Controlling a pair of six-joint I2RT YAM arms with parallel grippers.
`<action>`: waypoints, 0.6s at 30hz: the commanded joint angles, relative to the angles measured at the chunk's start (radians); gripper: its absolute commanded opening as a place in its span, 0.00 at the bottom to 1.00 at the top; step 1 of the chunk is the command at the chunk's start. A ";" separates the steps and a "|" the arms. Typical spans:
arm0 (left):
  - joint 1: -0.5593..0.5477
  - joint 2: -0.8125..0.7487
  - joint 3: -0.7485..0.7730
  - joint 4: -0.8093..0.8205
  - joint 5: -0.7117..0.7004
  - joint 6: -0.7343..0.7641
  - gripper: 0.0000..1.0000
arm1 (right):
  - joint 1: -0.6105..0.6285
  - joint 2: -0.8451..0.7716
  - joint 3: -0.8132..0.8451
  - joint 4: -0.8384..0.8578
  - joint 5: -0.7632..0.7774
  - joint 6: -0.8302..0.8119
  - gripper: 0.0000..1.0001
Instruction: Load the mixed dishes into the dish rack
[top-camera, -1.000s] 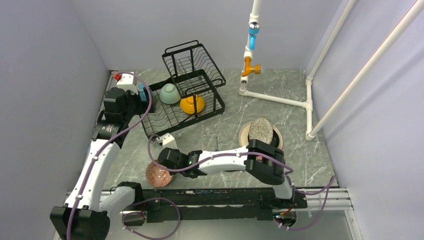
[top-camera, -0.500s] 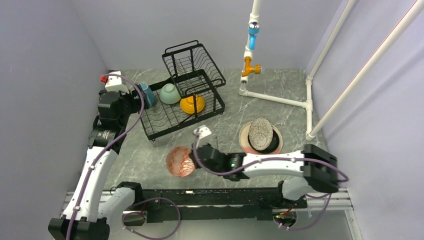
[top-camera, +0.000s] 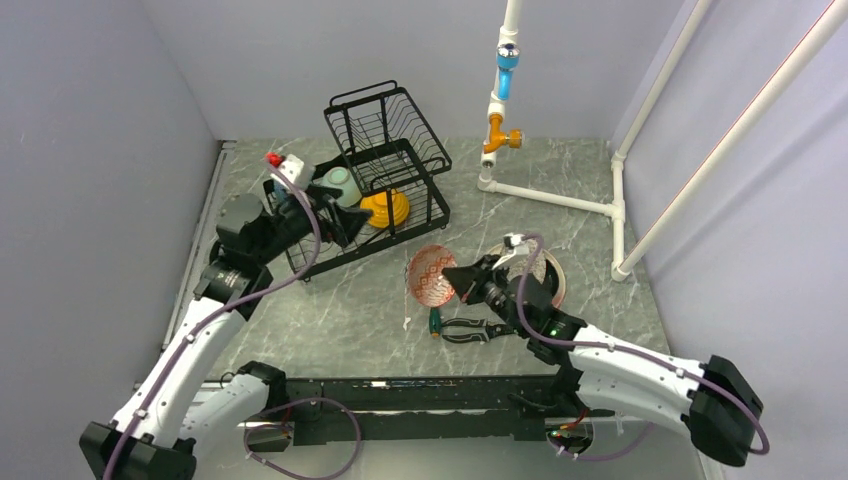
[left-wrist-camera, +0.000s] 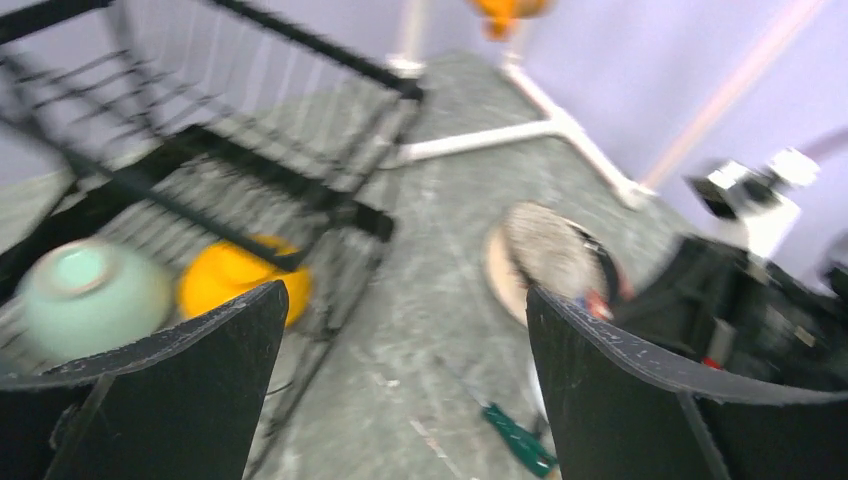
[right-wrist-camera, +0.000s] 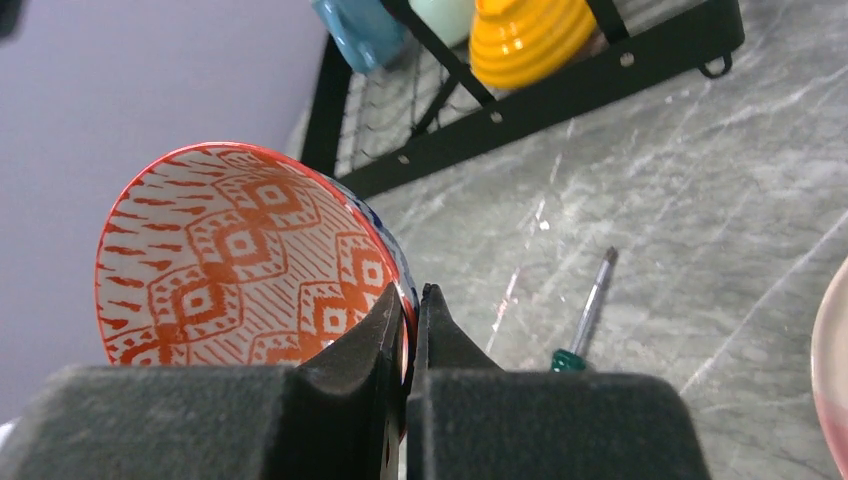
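My right gripper (right-wrist-camera: 410, 295) is shut on the rim of the zigzag bowl (right-wrist-camera: 230, 260), which has an orange-red pattern inside. It holds the bowl (top-camera: 432, 275) tilted above the table, in front of the dish rack's right end. The mint-green bowl (left-wrist-camera: 90, 295) and the orange bowl (left-wrist-camera: 235, 290) lie in the rack's lower tray. A blue part of the mug (right-wrist-camera: 365, 30) shows at the rack's far end. My left gripper (left-wrist-camera: 405, 295) is open and empty over the tray, and the left wrist view is blurred. The speckled grey plate (left-wrist-camera: 550, 255) rests on other plates behind my right arm.
A green-handled screwdriver (top-camera: 435, 320) and black pliers (top-camera: 470, 328) lie on the table under the held bowl. White pipes (top-camera: 545, 195) with an orange tap (top-camera: 500, 135) stand at the back right. A pink plate edge (right-wrist-camera: 835, 380) shows at the right.
My right arm has swung the zigzag bowl from the front left to the middle, beside the rack. The left gripper has turned from the rack's left end to point across the tray.
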 joint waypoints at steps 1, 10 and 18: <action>-0.115 0.048 0.105 0.122 0.222 -0.018 0.96 | -0.099 -0.119 -0.014 0.182 -0.169 0.078 0.00; -0.252 0.302 0.425 0.018 0.481 -0.062 0.99 | -0.333 -0.245 -0.036 0.366 -0.499 0.112 0.00; -0.310 0.234 0.219 0.221 0.620 -0.128 0.99 | -0.449 -0.254 -0.035 0.546 -0.665 0.148 0.00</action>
